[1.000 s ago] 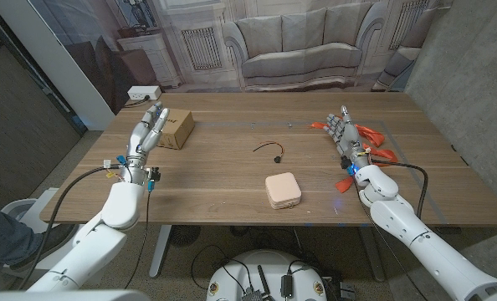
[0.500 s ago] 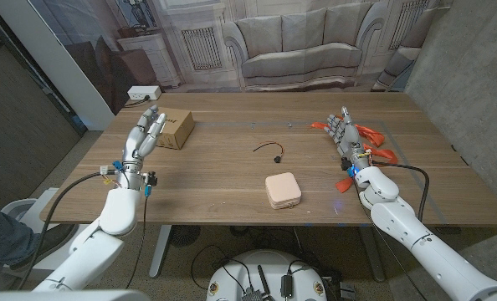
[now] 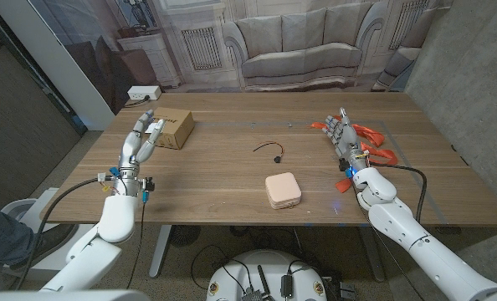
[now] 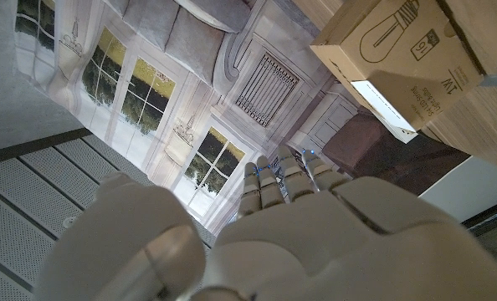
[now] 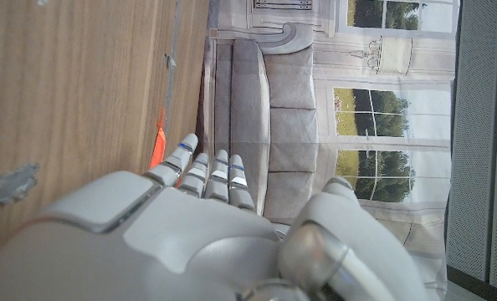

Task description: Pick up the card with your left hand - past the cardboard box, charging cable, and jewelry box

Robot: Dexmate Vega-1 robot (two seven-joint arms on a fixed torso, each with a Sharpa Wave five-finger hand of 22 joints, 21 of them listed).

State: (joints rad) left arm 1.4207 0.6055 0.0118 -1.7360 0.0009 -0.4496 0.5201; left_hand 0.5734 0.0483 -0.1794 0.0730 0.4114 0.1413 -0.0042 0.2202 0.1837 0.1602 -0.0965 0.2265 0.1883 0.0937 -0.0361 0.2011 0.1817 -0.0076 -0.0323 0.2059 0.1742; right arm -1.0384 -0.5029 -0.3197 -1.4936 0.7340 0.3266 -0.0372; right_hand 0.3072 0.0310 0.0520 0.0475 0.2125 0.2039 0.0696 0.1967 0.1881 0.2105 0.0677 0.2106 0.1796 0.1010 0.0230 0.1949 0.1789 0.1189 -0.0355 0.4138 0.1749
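Left hand (image 3: 141, 138) is up off the tabletop (image 3: 223, 180), just on the robot's side of the cardboard box (image 3: 172, 128). Its fingers are straight and a little apart, and it holds nothing. In the left wrist view the same hand (image 4: 315, 242) reaches toward the box, which has a light bulb drawn on its side.

Using the cardboard box as the marker: the charging cable (image 3: 271, 150) lies well to the right of the box, near the middle of the tabletop. The jewelry box (image 3: 283, 190), a small pale pink case, sits further to the right of the cardboard box and closer to the robot. The right hand (image 3: 344, 135) is far to the right of the cardboard box, fingers straight, holding nothing. Some orange things (image 3: 374, 138) lie next to that hand.

The card is hard to find. It may be the thin white strip on the side of the box in the left wrist view, but I cannot tell for sure.

I think the job is at its very start: the reach is not yet made. Next, the left hand needs to find the card, go to it, come down low and pinch it by its thin edge.
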